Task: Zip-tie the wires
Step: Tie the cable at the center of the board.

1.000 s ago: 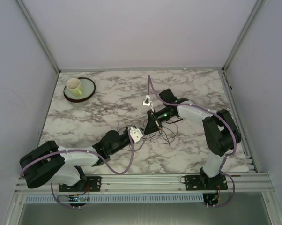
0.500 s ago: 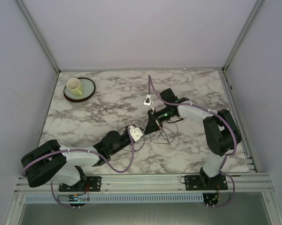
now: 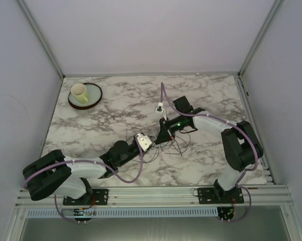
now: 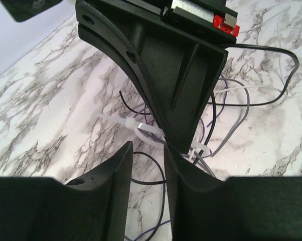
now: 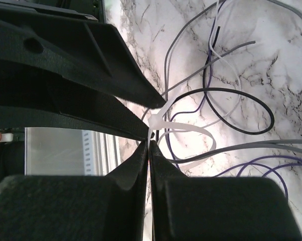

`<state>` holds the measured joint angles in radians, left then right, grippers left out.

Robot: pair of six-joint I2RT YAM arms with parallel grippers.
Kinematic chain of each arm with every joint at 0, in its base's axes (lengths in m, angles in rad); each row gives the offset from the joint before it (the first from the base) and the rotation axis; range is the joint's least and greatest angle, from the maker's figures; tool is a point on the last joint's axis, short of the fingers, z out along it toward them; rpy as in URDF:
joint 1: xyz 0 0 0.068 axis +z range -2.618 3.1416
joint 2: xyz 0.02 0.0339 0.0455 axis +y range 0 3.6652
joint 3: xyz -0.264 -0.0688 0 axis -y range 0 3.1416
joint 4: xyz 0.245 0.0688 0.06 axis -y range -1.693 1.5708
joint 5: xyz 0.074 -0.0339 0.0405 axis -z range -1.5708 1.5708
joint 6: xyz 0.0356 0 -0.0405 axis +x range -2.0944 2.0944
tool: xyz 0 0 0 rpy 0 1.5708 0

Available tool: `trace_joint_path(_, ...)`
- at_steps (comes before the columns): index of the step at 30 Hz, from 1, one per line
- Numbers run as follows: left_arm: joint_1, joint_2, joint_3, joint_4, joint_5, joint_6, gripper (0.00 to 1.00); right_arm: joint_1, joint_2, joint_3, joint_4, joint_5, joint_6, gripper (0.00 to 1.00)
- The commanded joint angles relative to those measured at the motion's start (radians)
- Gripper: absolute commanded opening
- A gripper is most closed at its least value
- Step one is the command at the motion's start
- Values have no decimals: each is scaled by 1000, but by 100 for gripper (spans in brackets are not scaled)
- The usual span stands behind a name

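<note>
The wires lie as thin black, grey and purple loops on the marble, seen also in the left wrist view as wires and in the right wrist view as wires. A white zip tie loops round some strands, and its head faces the jaws. My right gripper is shut on the zip tie's tail. My left gripper stands open just in front of it with only table and wire between its fingers. From the left wrist, the zip tie shows under the right gripper's black body. In the top view, the left gripper and right gripper nearly touch.
A pale yellow cup stands on a green plate at the back left. Purple arm cables arch over the right wrist. The frame rail runs along the near edge.
My left gripper's jaws have parted from shut to a narrow gap. The right arm's wrist has shifted slightly while still pinching the zip tie.
</note>
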<state>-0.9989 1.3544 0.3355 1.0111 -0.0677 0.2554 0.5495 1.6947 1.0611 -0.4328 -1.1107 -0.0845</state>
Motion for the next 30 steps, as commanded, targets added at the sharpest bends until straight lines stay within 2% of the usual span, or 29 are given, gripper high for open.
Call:
trace_joint_path(1,-15,-17,-24,8,41,-40,35,6,-39,7,89,10,15,0)
trace_joint_path(5,-15,-42,-43,6,36,-56,47,6,-39,3,94,22,16,0)
trace_joint_path(11,-12,-126,-77,-11,-20,-119,58,6,-41,-4,95,33,10,0)
trace_joint_path(14,5,-212,-72,-83,-89,-195,65,6,-45,-9,95,40,5,0)
trace_joint_path(17,71,-305,-44,-199,-135,-342,71,6,-51,-13,96,47,2,0)
trace_joint_path(21,233,-369,0,-307,-16,-574,73,6,-58,-15,100,48,-3,0)
trace_joint_path(26,401,-322,10,-263,165,-801,72,6,-60,-11,100,54,-5,0)
trace_joint_path(30,480,-240,20,-167,295,-932,72,6,-60,-10,101,57,-7,0)
